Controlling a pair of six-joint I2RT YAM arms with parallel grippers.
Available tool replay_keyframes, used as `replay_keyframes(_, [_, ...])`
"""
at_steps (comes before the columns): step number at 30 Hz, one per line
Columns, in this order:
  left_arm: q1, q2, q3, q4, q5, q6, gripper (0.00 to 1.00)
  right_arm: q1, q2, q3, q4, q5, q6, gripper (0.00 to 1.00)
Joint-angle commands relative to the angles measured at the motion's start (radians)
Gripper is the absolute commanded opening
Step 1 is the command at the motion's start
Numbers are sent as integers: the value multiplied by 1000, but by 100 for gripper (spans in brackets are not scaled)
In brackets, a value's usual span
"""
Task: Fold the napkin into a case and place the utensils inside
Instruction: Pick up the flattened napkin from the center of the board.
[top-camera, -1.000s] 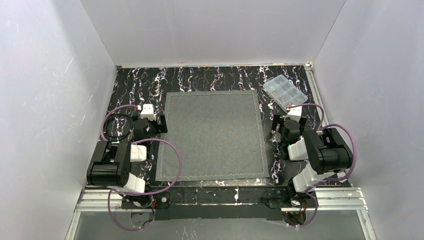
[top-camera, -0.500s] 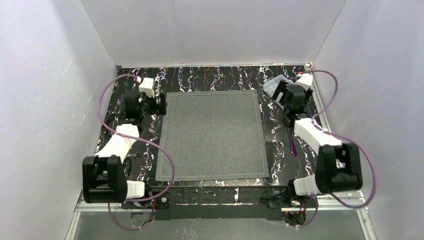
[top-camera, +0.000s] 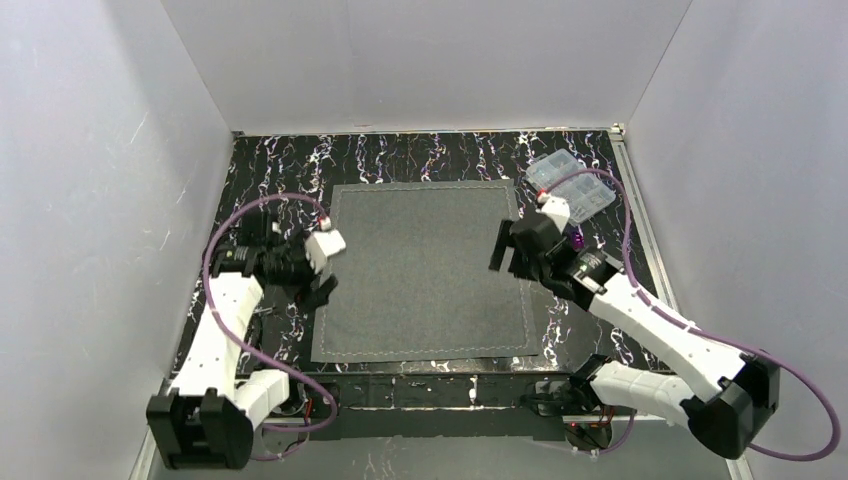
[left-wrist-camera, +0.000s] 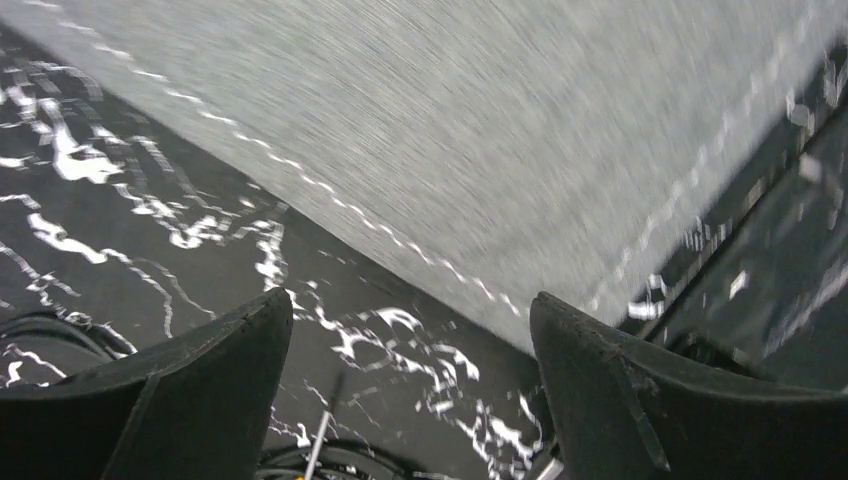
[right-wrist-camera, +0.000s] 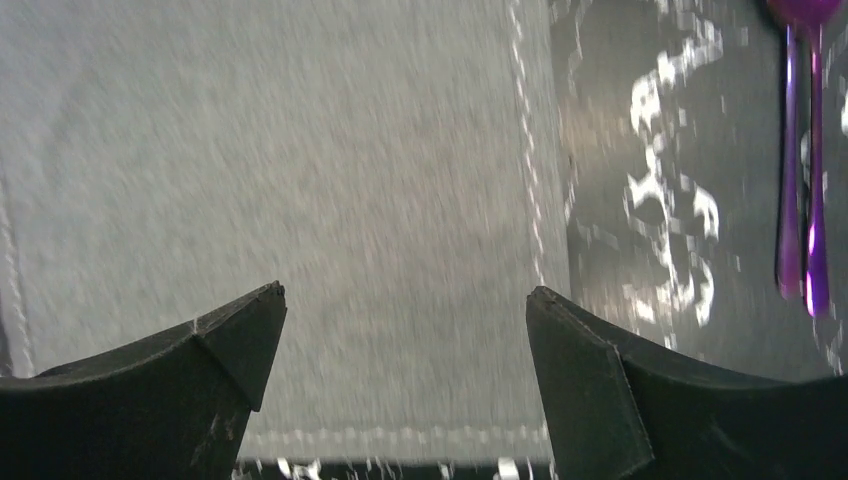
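napkin (top-camera: 425, 270): lying flat and unfolded in the middle of the black marbled table (top-camera: 270, 170), showing all four stitched edges, with the near edge running close to the table's near rim.
left gripper (left-wrist-camera: 410, 310): hovering at the napkin's left edge, over bare table just beside the stitching; fingers (left-wrist-camera: 200, 390) standing wide apart and holding nothing.
right gripper (right-wrist-camera: 405, 295): hanging above the napkin's right side, just inside its stitched edge; fingers spreading wide and gripping nothing.
utensils (right-wrist-camera: 802, 200): lying side by side on bare table to the right of the napkin, apart from it; hiding mostly behind the right arm from above.
clear compartment box (top-camera: 572, 186): sitting near the table's far right corner, beyond the utensils.
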Motion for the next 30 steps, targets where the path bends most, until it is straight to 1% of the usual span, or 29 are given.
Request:
replay_keyframes(1, [-27, -141, -138, -269, 17, 427, 84, 151, -93, -51, -378, 150, 263, 99])
replay_keyframes(3, [-60, -197, -213, -282, -41, 507, 81, 210, -129, -81, -421, 143, 341, 99])
replay_keyframes(5, [-84, -243, -270, -282, -79, 557, 80, 268, -141, -103, -452, 128, 399, 99])
replay_keyframes(8, [-111, -284, -305, -304, -119, 607, 79, 328, -115, -131, -466, 107, 437, 99])
replay_keyframes(10, [-121, -307, -330, -309, -137, 633, 78, 352, -94, -151, -448, 86, 451, 99])
replay_keyframes(14, [-135, -344, -386, -277, -153, 668, 77, 360, -115, -222, -323, 49, 427, 99])
replay_keyframes(17, [-162, -334, -410, -241, -164, 659, 74, 360, -160, -301, -220, 25, 411, 99])
replay_keyframes(20, [-189, -281, -408, -180, -171, 593, 71, 360, -189, -377, -140, 3, 410, 98])
replay_keyframes(23, [-204, -195, -388, -167, -178, 557, 68, 359, -159, -404, -115, -11, 403, 95])
replay_keyframes(25, [-213, -163, -394, -151, -190, 558, 67, 359, -125, -403, -115, -17, 393, 93])
replay_keyframes(27, [-219, -158, -415, -126, -197, 568, 66, 359, -101, -402, -115, -20, 391, 90])
replay_keyframes(30, [-232, -161, -439, -81, -194, 577, 64, 359, -92, -404, -118, -14, 396, 87])
